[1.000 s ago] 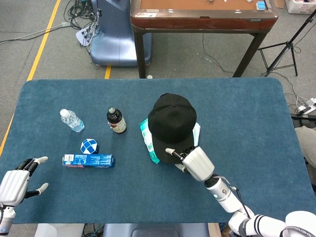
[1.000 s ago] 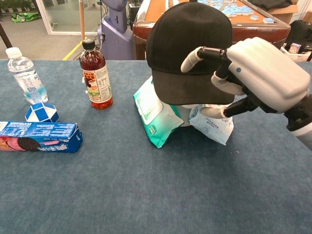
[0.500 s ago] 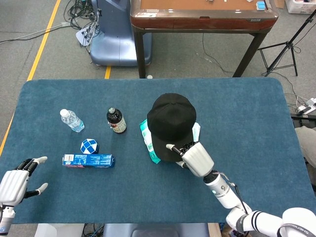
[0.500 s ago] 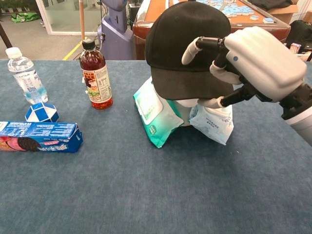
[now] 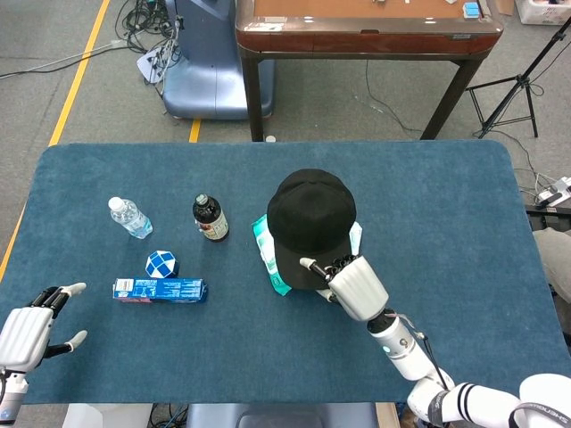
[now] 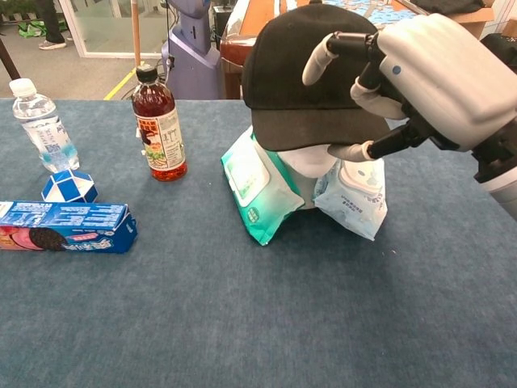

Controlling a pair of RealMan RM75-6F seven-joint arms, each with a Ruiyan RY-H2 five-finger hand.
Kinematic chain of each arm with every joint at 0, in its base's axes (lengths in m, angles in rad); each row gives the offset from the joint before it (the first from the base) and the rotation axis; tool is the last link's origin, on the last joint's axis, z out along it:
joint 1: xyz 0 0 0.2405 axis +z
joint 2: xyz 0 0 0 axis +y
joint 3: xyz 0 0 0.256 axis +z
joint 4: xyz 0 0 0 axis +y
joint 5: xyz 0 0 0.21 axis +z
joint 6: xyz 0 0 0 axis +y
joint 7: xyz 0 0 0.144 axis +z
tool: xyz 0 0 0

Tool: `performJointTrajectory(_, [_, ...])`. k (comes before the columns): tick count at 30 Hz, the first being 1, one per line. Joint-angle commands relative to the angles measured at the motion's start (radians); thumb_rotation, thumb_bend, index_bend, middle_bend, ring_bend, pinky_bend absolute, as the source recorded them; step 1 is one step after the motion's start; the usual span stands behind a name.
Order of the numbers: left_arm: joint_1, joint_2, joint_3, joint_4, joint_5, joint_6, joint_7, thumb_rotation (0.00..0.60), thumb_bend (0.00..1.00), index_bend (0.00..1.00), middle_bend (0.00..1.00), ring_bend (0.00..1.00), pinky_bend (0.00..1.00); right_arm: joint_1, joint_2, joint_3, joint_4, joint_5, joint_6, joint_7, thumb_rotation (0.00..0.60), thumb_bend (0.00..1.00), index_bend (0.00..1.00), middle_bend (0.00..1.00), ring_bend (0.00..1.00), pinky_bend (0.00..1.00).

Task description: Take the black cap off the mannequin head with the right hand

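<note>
- While the big blue table holds everything, the black cap sits over the white mannequin head, near the table's middle.
- Right hand pinches the cap's brim, fingers on top, thumb under; the cap lies just ahead of it.
- Left hand waits far off, fingers apart, holding nothing.
- Only the chest view shows the mannequin head peeking out under the brim.
</note>
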Motion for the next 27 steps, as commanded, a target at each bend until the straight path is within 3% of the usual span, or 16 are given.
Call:
performJointTrajectory(1, [0.0, 0.0, 0.0, 0.0, -0.001, 0.0, 0.0, 0.6, 0.17, 0.22, 0.31, 0.23, 0.45, 0.002, 0.005, 0.004, -0.018, 0.003, 0.0, -0.017, 0.6, 0.03, 0.43, 1.0, 0.95, 1.0])
performJointTrajectory(16, [0.0, 0.005, 0.001, -0.006, -0.002, -0.005, -0.001, 0.6, 0.17, 0.22, 0.31, 0.23, 0.45, 0.014, 0.036, 0.017, -0.111, 0.014, -0.024, -0.075, 0.6, 0.15, 0.48, 1.0, 0.97, 1.0])
performJointTrajectory(27, [-0.001, 0.005, 0.002, -0.008, -0.003, -0.008, 0.003, 0.6, 0.18, 0.22, 0.31, 0.23, 0.45, 0.013, 0.048, 0.019, -0.138, 0.03, -0.036, -0.077, 0.6, 0.26, 0.56, 1.0, 0.98, 1.0])
